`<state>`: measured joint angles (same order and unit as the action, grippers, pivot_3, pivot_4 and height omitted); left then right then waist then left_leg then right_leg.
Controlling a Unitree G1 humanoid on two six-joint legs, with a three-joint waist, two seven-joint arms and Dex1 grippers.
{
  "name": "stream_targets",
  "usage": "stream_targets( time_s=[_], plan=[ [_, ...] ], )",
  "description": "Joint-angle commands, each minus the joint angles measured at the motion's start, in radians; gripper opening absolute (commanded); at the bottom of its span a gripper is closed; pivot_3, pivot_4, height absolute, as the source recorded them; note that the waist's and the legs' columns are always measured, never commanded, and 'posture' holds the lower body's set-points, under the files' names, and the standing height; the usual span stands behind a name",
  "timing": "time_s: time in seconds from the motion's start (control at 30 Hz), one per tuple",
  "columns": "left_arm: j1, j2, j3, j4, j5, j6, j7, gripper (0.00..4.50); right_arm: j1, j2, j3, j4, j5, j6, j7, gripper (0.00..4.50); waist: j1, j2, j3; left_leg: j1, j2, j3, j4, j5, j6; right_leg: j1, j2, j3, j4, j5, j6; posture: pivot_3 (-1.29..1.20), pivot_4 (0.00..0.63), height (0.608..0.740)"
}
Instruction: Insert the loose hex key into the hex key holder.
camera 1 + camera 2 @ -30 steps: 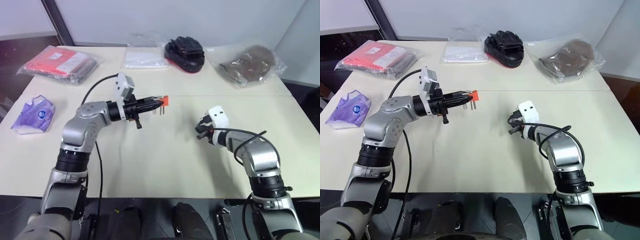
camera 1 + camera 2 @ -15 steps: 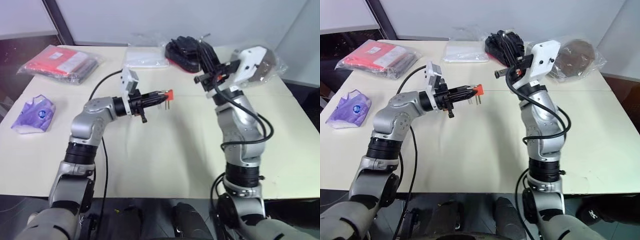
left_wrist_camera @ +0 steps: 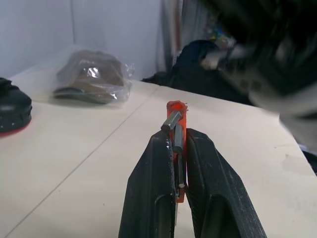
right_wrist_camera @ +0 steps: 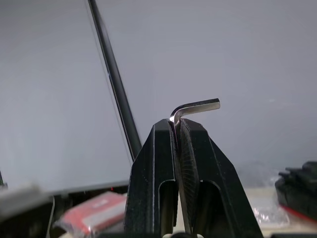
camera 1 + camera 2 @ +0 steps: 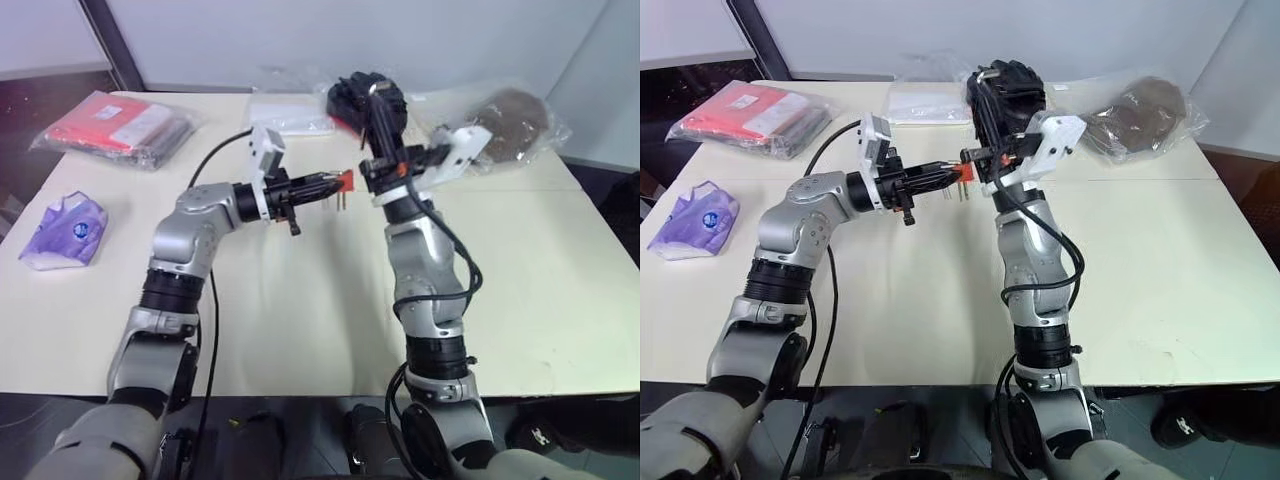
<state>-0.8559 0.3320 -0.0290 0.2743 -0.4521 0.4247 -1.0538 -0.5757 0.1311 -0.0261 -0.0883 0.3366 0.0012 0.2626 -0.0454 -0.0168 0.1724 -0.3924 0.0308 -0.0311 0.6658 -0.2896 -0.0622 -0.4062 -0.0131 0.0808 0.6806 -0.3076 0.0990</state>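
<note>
Two grippers were raised above the cream counter (image 5: 300, 330), close together near its middle. The left gripper (image 3: 179, 145) pointed toward the robot's right and was clamped on the holder (image 5: 344, 181), a small red-orange block whose far end stuck out past the fingertips. Short grey keys hung from it as prongs toward the counter; in the left wrist view two grey key ends lay against the block just above the black fingers (image 3: 153, 193).

The right gripper (image 4: 176, 128) was lifted high and aimed up and away from the robot, its fingers pinched tight on the hex key (image 4: 194, 107). The key's long arm ran down between the pads, and only the bend and the short arm stood clear above the tips, the short arm turned off to one side. In the head views this gripper (image 5: 976, 152) sat just beside the holder's free end, close but apart from it, and the key's short bent end could be seen at its tips.

Along the counter's far edge lay a red packet in clear wrap (image 5: 118, 126), a flat clear bag (image 5: 288, 116), a black glove (image 5: 1008, 84) and a bagged brown item (image 5: 510, 115). A crinkled purple packet (image 5: 62, 228) rested near the left edge.
</note>
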Motion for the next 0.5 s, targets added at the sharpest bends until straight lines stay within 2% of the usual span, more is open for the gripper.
stream_targets(
  time_s=[0.03, 0.5],
  plan=[
    [-0.029, -0.001, 0.004, -0.014, -0.001, -0.024, -0.011, 0.0, -0.003, 0.01, 0.029, -0.004, -0.016, -0.051, 0.008, 0.06, 0.0, 0.0, 0.0, 0.0, 0.0, 0.0, 0.0, 0.0, 0.0, 0.0, 0.0, 0.0, 0.0, 0.0, 0.0, 0.0, 0.15, 0.74],
    [-0.039, -0.005, 0.016, 0.01, 0.003, -0.034, -0.012, 0.0, 0.027, -0.01, 0.056, 0.008, -0.03, -0.073, 0.007, 0.06, 0.0, 0.0, 0.0, 0.0, 0.0, 0.0, 0.0, 0.0, 0.0, 0.0, 0.0, 0.0, 0.0, 0.0, 0.0, 0.0, 0.15, 0.74]
  ],
)
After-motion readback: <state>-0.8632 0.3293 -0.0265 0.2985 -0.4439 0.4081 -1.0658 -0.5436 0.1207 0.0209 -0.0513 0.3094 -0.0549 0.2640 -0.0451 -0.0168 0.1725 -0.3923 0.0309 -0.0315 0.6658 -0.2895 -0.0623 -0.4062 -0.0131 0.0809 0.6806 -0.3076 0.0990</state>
